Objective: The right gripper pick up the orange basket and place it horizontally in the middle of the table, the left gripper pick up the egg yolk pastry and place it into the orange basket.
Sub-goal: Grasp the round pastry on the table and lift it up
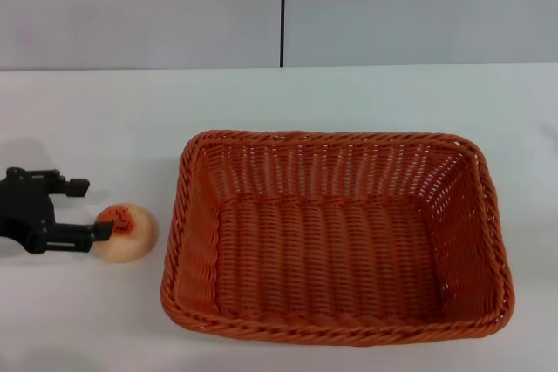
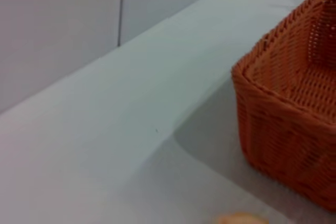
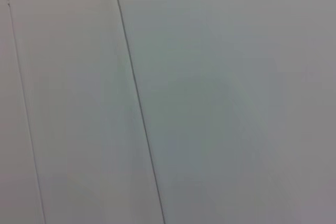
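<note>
The orange basket (image 1: 340, 237) rests lengthwise on the white table (image 1: 349, 98), in the middle and reaching to the right, with nothing inside. The egg yolk pastry (image 1: 126, 233) lies on the table just left of the basket. My left gripper (image 1: 87, 209) is at the left edge, low over the table and open. Its nearer fingertip (image 1: 100, 231) is right against the pastry's left side, and the pastry is not between the fingers. The left wrist view shows the basket's corner (image 2: 294, 108) and a sliver of the pastry (image 2: 241, 219). My right gripper is out of view.
A grey panelled wall (image 1: 279, 6) with a dark vertical seam stands behind the table. The right wrist view shows only wall panels (image 3: 210, 98). A narrow strip of bare table separates the pastry from the basket's left rim.
</note>
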You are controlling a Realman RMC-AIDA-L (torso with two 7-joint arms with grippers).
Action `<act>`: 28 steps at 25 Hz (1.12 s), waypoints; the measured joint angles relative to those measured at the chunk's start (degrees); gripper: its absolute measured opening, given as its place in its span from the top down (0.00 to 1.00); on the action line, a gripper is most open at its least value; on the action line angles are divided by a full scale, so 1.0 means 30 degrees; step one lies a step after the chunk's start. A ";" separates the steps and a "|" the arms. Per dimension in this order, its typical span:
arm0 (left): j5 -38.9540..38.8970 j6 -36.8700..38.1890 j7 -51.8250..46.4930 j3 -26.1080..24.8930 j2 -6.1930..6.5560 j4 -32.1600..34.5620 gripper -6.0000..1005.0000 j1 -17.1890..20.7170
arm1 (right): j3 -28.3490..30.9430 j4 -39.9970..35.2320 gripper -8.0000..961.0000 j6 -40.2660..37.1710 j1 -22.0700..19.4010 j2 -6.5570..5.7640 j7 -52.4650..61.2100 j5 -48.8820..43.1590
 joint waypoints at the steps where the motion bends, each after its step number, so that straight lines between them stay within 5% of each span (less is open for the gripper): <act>1: 0.0000 0.0000 0.0000 0.0000 0.0000 0.0000 0.20 0.0000 | 0.0000 0.0000 0.27 0.0000 0.0000 0.0000 0.0000 0.0000; 13: 0.0181 -0.2370 0.2654 0.0080 -0.0063 -0.3564 0.20 0.0276 | -0.0615 -0.0032 0.27 0.0021 0.0656 0.0068 0.0173 -0.0070; 21: 0.0144 -0.2651 0.2749 0.0082 -0.0069 -0.3821 0.20 0.0139 | -0.0441 0.0028 0.27 -0.0008 0.0566 0.0108 0.0206 -0.0071; 28: -0.0207 -0.2585 0.2717 -0.0084 -0.0046 -0.3865 0.32 0.0040 | -0.0401 0.0483 0.27 -0.0055 0.0493 0.0085 0.0157 -0.0071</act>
